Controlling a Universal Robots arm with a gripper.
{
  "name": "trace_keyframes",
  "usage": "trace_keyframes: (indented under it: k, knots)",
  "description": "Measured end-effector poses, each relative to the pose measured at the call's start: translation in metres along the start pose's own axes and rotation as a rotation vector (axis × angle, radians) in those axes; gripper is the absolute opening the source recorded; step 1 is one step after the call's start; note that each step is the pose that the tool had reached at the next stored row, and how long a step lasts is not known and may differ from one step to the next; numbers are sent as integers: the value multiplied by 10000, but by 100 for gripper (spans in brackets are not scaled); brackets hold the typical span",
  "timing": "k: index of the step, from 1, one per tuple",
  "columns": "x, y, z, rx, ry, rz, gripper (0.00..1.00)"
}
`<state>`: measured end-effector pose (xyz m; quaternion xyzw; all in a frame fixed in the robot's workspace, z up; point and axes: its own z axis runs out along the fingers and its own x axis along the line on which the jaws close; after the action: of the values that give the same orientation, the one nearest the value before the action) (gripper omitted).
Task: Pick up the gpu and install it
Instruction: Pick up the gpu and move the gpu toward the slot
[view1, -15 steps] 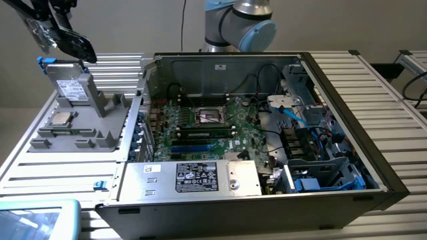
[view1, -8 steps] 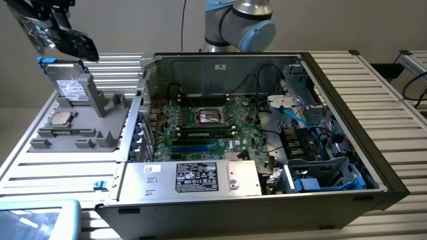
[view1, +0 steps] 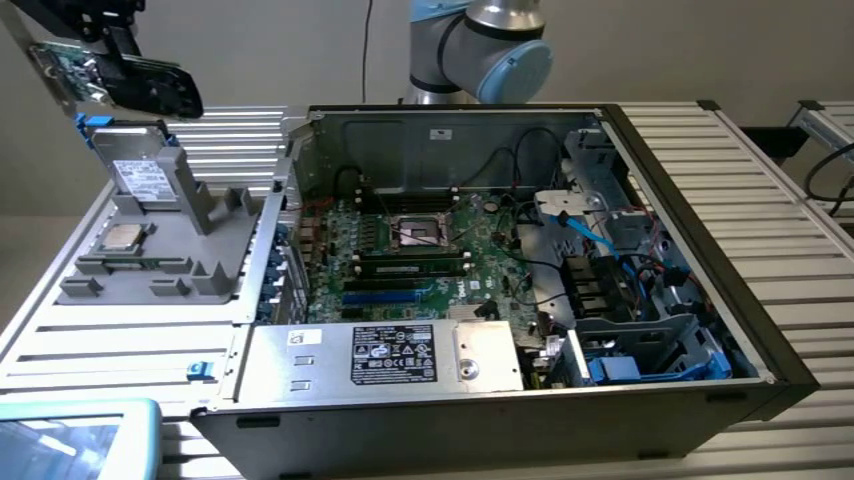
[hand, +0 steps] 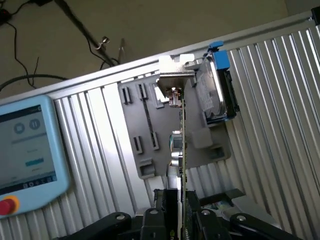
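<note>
The gpu (view1: 123, 78) hangs in the air at the exterior view's far upper left, above the grey parts holder (view1: 160, 235). Its green board faces left and its black cooler faces right. My gripper (view1: 114, 45) is shut on it from above. In the wrist view the gpu (hand: 182, 145) shows edge-on, with its metal bracket at the far end. It is clamped between the black fingers (hand: 152, 220) of my gripper (hand: 181, 222), over the grey holder (hand: 150, 130). The open computer case (view1: 667, 200) with the large green motherboard (view1: 400, 255) lies to the exterior view's right.
The holder carries a hard drive (view1: 140, 180) with blue rails (hand: 216, 90) and a processor (view1: 118, 238). Inside the case are cables (view1: 587, 225), a power supply (view1: 400, 355) and drive cages. A teach pendant (view1: 67, 440) (hand: 25, 150) lies on the ribbed table. The arm's base (view1: 474, 45) stands behind the case.
</note>
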<state>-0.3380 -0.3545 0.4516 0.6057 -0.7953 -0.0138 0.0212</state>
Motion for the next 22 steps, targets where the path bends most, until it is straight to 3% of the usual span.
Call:
trace_keyframes:
  k: [13,19,20,21,22]
  knots:
    - [0,0,0,41,112,-2359,27]
    - [-2,-6,1,46,117,-2498,27]
    - [-7,-24,-1,60,115,-2497,27]
    - [-12,-42,-3,148,104,-2496,27]
    - [-16,-56,-3,281,83,-2494,27]
